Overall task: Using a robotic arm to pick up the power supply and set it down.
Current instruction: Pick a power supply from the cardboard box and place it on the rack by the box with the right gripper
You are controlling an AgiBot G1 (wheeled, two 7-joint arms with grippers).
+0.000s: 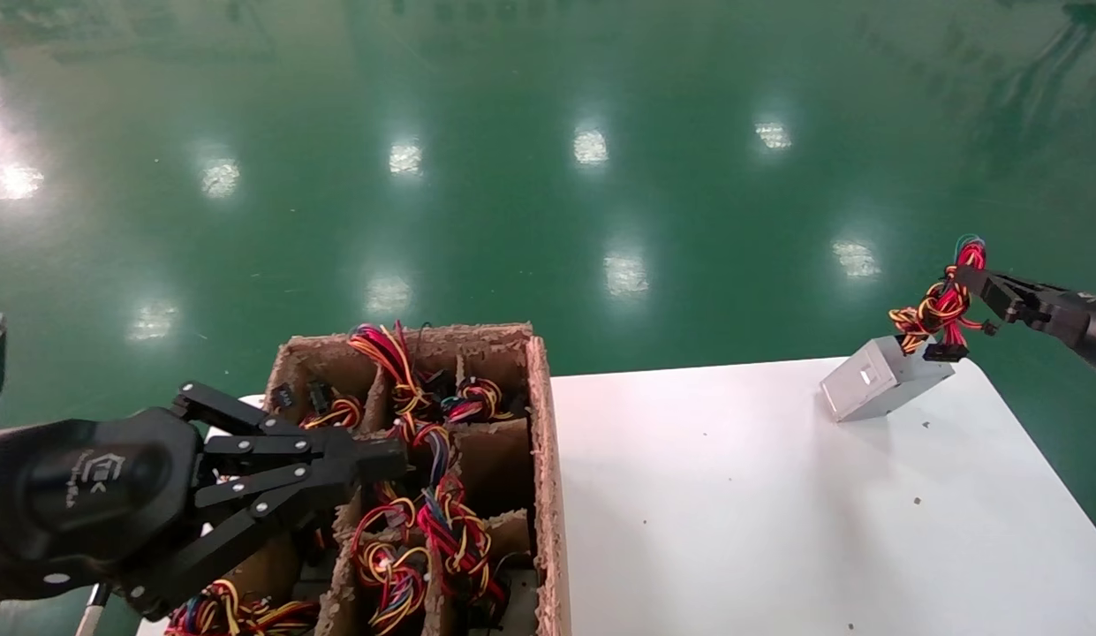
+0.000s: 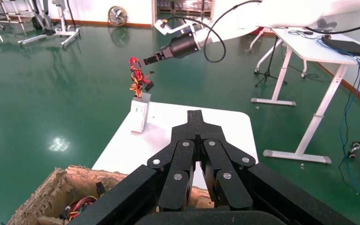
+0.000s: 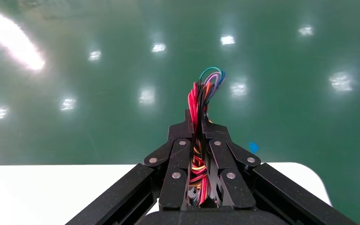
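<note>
The power supply point(image 1: 874, 378) is a small grey metal box, tilted at the far right corner of the white table point(image 1: 733, 512), its lower edge at the tabletop. Its braided red, yellow and orange wire bundle point(image 1: 941, 305) rises from it into my right gripper point(image 1: 967, 276), which is shut on the wires above the box. In the right wrist view the wires point(image 3: 201, 93) run between the shut right gripper point(image 3: 197, 124); the box is hidden there. The left wrist view shows the box point(image 2: 139, 115) below the bundle point(image 2: 138, 77). My left gripper point(image 1: 389, 459) is shut and empty.
A brown cardboard tray point(image 1: 539, 442) with compartments holds several more wired units at the table's left end, under my left gripper point(image 2: 195, 117). Green floor surrounds the table. Another white table point(image 2: 309, 47) and stands are far off.
</note>
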